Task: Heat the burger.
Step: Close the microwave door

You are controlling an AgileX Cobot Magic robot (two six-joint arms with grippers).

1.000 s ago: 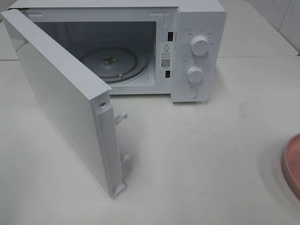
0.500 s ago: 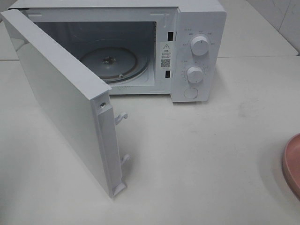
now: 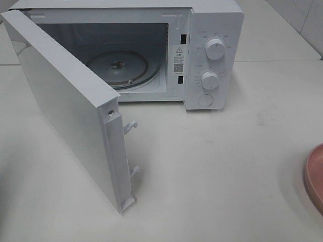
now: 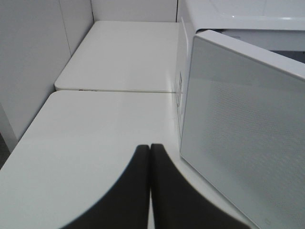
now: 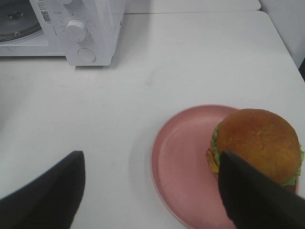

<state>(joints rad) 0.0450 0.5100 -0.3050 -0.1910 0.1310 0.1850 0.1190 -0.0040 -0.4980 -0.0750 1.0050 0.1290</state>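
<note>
A: Right gripper (image 5: 150, 191) was spread wide over the table (image 5: 190, 57), holding nothing. Left gripper (image 4: 150, 149) was pinched closed, empty, beside the microwave (image 3: 214, 55) door (image 4: 243, 143).
B: Burger?
A: Burger (image 5: 258, 145) sat on the pink plate (image 5: 178, 167), near one right fingertip (image 5: 257, 195).

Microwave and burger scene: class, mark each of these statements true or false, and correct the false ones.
1. The microwave door stands open. True.
2. The burger already sits on the glass turntable. False: the turntable is bare; the burger lies on the pink plate on the table.
3. The left gripper is shut with nothing between its fingers. True.
4. The right gripper is clamped on the burger. False: it is open, with one finger overlapping the burger's edge in the wrist view.
5. The microwave has two round knobs on its front panel. True.
</note>
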